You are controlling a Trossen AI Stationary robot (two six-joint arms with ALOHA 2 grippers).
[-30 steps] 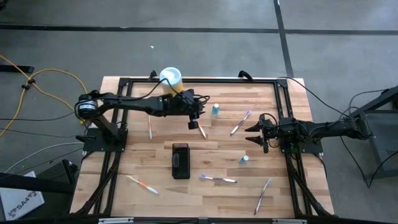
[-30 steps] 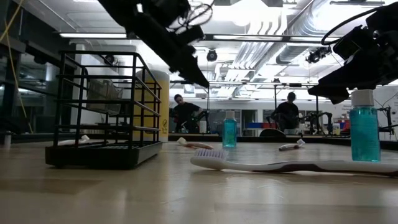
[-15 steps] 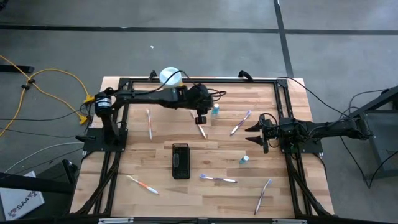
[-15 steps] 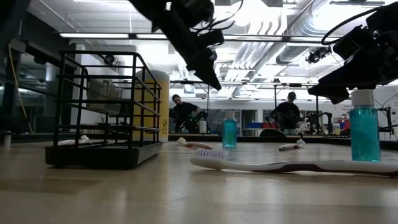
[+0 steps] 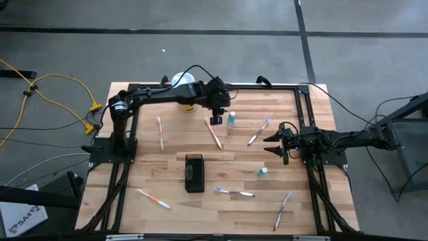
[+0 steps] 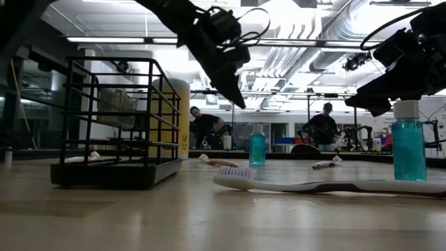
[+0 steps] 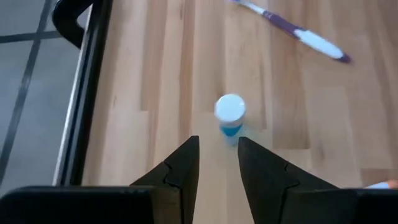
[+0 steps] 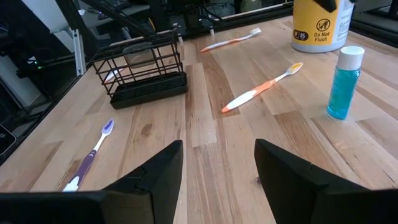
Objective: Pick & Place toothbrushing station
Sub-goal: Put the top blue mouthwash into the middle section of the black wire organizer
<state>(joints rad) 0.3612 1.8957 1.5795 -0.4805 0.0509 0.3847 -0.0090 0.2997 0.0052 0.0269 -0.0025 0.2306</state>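
Note:
The toothbrushing station (image 5: 194,173), a small black wire holder, stands on its base on the wooden table near the middle; it also shows in the low view (image 6: 115,125) and the right wrist view (image 8: 144,68). My left gripper (image 5: 215,120) hangs open and empty above the far part of the table, slanting down, with a blue bottle (image 7: 230,115) just ahead of its fingertips (image 7: 217,146). My right gripper (image 5: 274,142) waits open at the table's right side, also seen in its wrist view (image 8: 217,155).
An orange toothbrush (image 5: 213,134) lies between my left gripper and the station. Other toothbrushes (image 5: 160,132) (image 5: 259,131) (image 5: 234,193) lie scattered about. A second blue bottle (image 5: 262,171) stands right of the station. A yellow canister (image 5: 184,84) stands at the far edge, partly under my left arm.
My left gripper has gone toward the table's far edge and a little right, dipping slightly, away from the orange toothbrush and toward the blue bottle. Its finger gap has stayed the same. The toothbrush lies flat on the table, now fully uncovered.

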